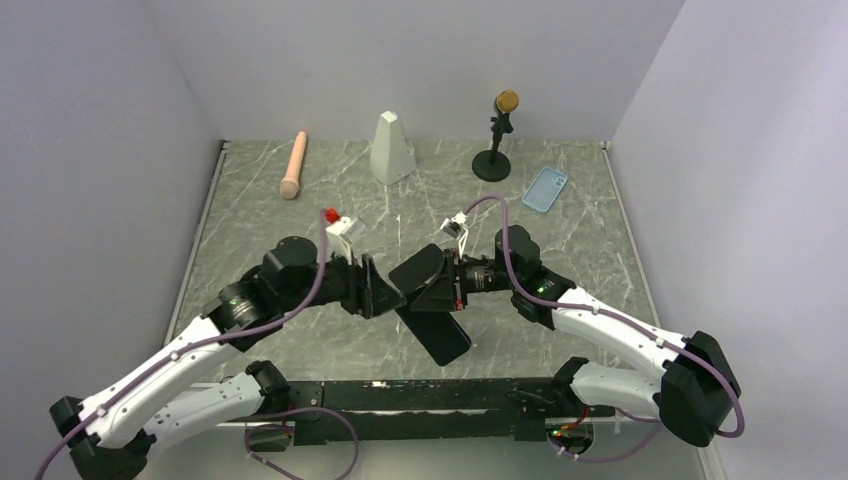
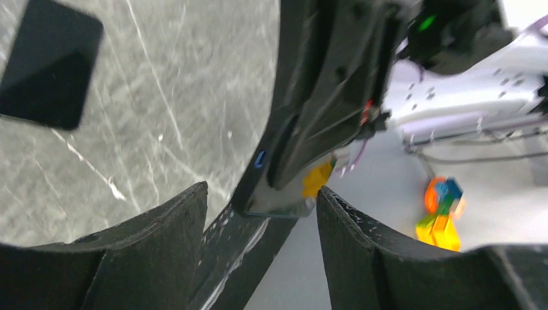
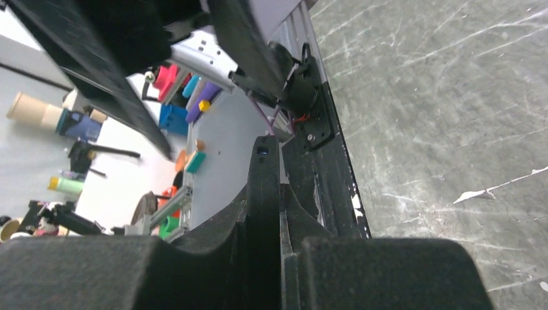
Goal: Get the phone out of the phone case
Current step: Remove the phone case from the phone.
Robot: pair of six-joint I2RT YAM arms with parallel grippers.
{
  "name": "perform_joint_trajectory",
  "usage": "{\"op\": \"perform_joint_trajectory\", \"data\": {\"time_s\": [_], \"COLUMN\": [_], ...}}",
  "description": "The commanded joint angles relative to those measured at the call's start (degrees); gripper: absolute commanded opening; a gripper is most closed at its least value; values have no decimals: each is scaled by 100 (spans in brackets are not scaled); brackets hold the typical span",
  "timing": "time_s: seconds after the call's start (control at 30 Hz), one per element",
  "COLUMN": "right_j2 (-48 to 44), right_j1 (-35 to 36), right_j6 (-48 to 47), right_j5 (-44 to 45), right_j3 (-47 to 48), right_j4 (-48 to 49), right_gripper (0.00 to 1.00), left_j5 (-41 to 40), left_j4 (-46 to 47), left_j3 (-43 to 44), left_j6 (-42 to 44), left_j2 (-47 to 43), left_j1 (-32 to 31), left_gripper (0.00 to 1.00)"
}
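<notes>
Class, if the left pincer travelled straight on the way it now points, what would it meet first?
Most likely the black phone clamped in the right pincer, directly ahead of the open left pincer; whether phone or pincer tip comes first is unclear.

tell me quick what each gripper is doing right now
left gripper: open, fingers either side of the black phone's end
right gripper: closed on the black phone

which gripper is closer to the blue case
Right. The right gripper, shut on a phone, sits mid-table, in front and left of the case; the left gripper is even farther left.
</notes>
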Motion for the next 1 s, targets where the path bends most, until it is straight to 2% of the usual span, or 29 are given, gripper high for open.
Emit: {"op": "perform_joint_trajectory", "data": {"time_s": [0.0, 0.1, 0.27, 0.43, 0.67, 0.73, 0.77, 0.83, 0.87, 0.97], "right_j2": [-147, -136, -79, 33, 143, 164, 170, 194, 181, 147], "right_j1": [78, 131, 202, 404, 510, 510, 513, 510, 514, 483], "right_j6": [-346, -378, -274, -448, -470, -498, -531, -616, -646, -774], "right_j5": [-500, -555, -807, -830, -878, -879, -870, -857, -834, -743], "right_j3": [271, 270, 242, 384, 388, 386, 403, 441, 449, 464], "right_j4": [-36, -67, 262, 164, 311, 301, 259, 136, 80, -87], "right_gripper": [0, 0, 0, 0, 0, 0, 0, 0, 1, 12], "left_j5": [1038, 1421, 1857, 2326, 3063, 3205, 3202, 3000, 2638, 1735], "left_j4": [31, 320, 625, 858, 1254, 1360, 1333, 1116, 951, 680], "left_j3": [-257, -477, -609, -620, -666, -694, -691, -647, -631, -652], "left_j6": [621, 646, 673, 664, 660, 682, 729, 870, 898, 912], "left_j2": [154, 179, 295, 544, 776, 769, 752, 643, 540, 41], "left_j1": [35, 41, 41, 47, 47, 40, 47, 40, 51, 71], "left_gripper": [66, 61, 50, 37, 16, 4, 0, 0, 0, 0]}}
